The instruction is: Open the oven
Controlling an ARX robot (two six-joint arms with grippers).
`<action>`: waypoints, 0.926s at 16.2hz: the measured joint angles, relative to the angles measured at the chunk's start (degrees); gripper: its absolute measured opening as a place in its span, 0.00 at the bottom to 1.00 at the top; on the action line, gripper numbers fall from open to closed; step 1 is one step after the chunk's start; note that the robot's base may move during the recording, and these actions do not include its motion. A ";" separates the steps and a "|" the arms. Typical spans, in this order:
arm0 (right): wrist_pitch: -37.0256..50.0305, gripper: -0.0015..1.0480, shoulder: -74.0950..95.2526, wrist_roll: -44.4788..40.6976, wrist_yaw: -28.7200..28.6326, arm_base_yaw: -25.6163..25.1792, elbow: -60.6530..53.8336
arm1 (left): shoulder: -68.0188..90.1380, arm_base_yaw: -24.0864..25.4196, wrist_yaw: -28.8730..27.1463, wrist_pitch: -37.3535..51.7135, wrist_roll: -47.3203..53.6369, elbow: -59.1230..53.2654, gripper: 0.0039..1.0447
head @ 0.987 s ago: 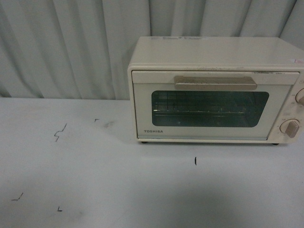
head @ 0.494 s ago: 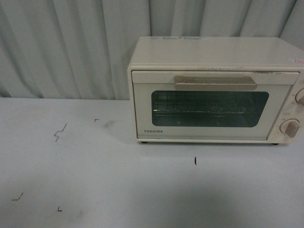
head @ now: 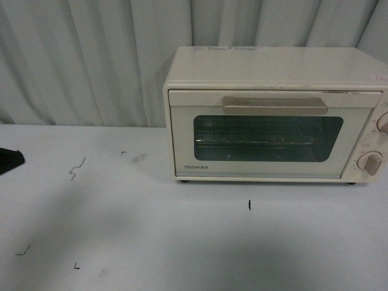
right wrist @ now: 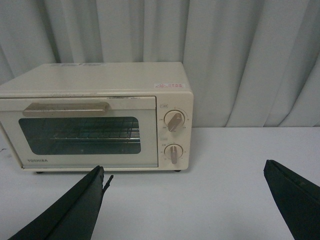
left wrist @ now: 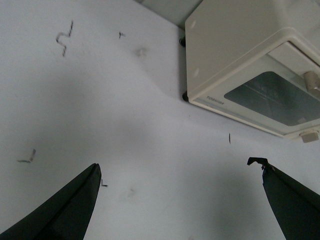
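I see the small cream-white boxy toaster oven point(head: 273, 115) at the back right of the pale table point(head: 121, 230), door shut, beige bar handle point(head: 274, 105) untouched; left end effector point(left wrist: 175, 165) and right end effector point(right wrist: 184, 169) both spread wide, empty, well short; whole opening left.

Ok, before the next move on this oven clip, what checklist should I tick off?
1. Oven door shut, not yet opened: ok.
2. Handle unobstructed: ok.
3. Left end effector open and empty: ok.
4. Right end effector open, empty, facing the oven front: ok.
5. Either end effector at the handle: not ok, both stand off from it.
6. Table in front of the door shows only pen marks: ok.
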 joint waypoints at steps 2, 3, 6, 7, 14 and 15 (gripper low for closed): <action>0.00 0.94 0.00 0.00 0.00 0.00 0.00 | 1.44 -0.39 0.11 0.79 -0.87 0.09 0.94; 0.00 0.94 0.00 0.00 0.00 0.00 0.00 | 2.84 -0.83 0.22 1.53 -1.97 0.13 0.94; 0.00 0.94 0.00 0.00 0.00 0.00 0.00 | 6.12 -1.92 1.14 3.21 -4.33 0.13 0.94; 0.00 0.94 0.00 0.00 0.00 0.00 0.00 | 6.73 -2.14 1.33 3.48 -4.79 0.13 0.94; 0.00 0.94 0.00 0.00 0.00 0.00 0.00 | 13.90 -6.47 1.38 7.85 -10.60 0.26 0.94; 0.00 0.94 0.00 0.00 0.00 0.00 0.00 | 15.08 -7.48 1.31 8.61 -11.67 0.39 0.94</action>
